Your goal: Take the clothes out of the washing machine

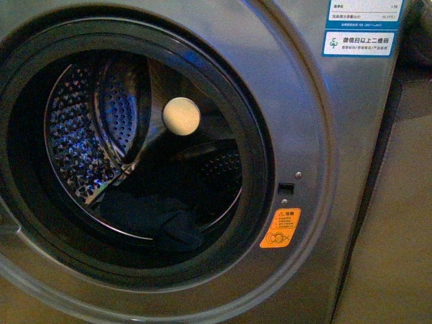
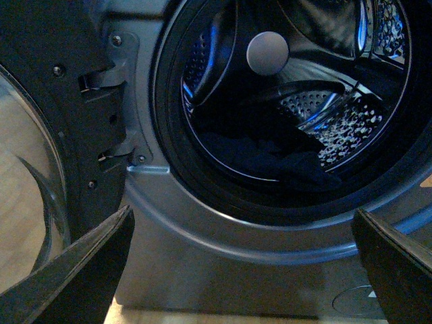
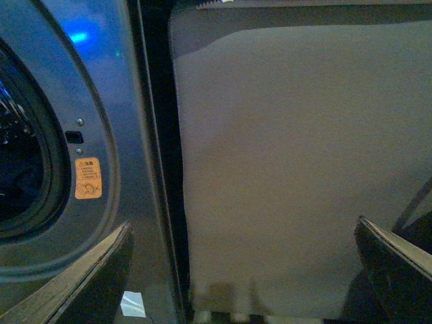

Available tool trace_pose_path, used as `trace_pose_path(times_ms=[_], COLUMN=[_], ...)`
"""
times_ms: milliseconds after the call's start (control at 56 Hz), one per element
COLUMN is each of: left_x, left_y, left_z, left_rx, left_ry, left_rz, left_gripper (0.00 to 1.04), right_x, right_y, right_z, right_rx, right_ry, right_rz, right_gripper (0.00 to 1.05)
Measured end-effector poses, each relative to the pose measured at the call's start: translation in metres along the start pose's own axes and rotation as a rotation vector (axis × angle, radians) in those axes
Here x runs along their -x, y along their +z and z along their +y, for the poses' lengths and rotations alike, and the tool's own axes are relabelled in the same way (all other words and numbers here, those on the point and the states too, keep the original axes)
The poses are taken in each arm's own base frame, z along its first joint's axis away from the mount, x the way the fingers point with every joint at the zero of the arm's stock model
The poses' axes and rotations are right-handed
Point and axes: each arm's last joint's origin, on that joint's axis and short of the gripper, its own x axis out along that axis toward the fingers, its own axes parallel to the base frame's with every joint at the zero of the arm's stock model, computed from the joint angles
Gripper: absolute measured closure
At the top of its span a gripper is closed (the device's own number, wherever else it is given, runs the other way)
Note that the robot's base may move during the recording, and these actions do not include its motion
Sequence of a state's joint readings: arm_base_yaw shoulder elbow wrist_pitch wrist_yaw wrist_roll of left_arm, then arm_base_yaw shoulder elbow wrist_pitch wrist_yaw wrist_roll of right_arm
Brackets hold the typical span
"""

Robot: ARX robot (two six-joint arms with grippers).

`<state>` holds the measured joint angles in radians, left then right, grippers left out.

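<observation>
Facing the washing machine (image 1: 317, 135), the front camera took in the open round porthole, ringed by a black gasket (image 1: 260, 169). No arm showed in that view. The clothes (image 1: 155, 216) lay as a dark, crumpled heap on the low part of the perforated steel drum (image 1: 81, 142), toward the front and just behind the gasket's lower lip. A cream round knob (image 1: 181, 116) sat on the drum's back wall, above the heap and clear of it. An orange sticker (image 1: 281, 228) was on the grey front panel beside the porthole's lower right. A blue-white label (image 1: 361, 27) was at the panel's upper right corner.

The left wrist view looked into the porthole from below. The left gripper (image 2: 242, 212) was spread wide, with one dark finger at each lower corner of the picture and nothing between them. It was outside the machine and touched neither the gasket nor the clothes (image 2: 270, 158), which showed only as a dark mass on the drum floor. The open door (image 2: 61, 135) hung on its hinge (image 2: 111, 81) beside the opening.

The right wrist view showed the right gripper (image 3: 243, 221) equally wide apart and empty. It was in front of a pale flat panel (image 3: 290, 169) that stood beside the machine across a dark gap. Only the machine's edge, with its orange sticker (image 3: 88, 178), entered that view, and the clothes could not be made out there.
</observation>
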<state>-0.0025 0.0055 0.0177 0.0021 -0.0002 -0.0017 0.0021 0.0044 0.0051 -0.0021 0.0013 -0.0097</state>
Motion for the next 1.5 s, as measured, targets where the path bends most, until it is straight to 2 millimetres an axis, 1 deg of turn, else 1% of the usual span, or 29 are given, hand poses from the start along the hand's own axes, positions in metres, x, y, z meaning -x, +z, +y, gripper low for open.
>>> trace_pose_path(times_ms=[1125, 1161, 1179, 1232, 1268, 1429, 1500], left_x=[0.000, 0.000, -0.001, -0.004, -0.007, -0.028, -0.043], left_y=[0.000, 0.000, 0.000, 0.001, 0.001, 0.015, 0.022], left_z=[0.000, 0.000, 0.000, 0.000, 0.000, -0.002, -0.006], left_rx=[0.000, 0.002, 0.012, 0.050, 0.059, 0.058, 0.049], left_ry=[0.000, -0.008, -0.039, -0.142, -0.171, -0.183, -0.207], left_rz=[0.000, 0.000, 0.003, 0.011, 0.019, 0.009, 0.004], left_gripper=[0.07, 0.07, 0.07, 0.07, 0.07, 0.07, 0.07], right_x=[0.000, 0.000, 0.000, 0.000, 0.000, 0.000, 0.000], right_y=[0.000, 0.000, 0.000, 0.000, 0.000, 0.000, 0.000], right_z=[0.000, 0.000, 0.000, 0.000, 0.000, 0.000, 0.000], right_rx=[0.000, 0.000, 0.000, 0.000, 0.000, 0.000, 0.000], right_ry=[0.000, 0.000, 0.000, 0.000, 0.000, 0.000, 0.000], right_rz=[0.000, 0.000, 0.000, 0.000, 0.000, 0.000, 0.000], right_gripper=[0.07, 0.07, 0.07, 0.07, 0.07, 0.07, 0.07])
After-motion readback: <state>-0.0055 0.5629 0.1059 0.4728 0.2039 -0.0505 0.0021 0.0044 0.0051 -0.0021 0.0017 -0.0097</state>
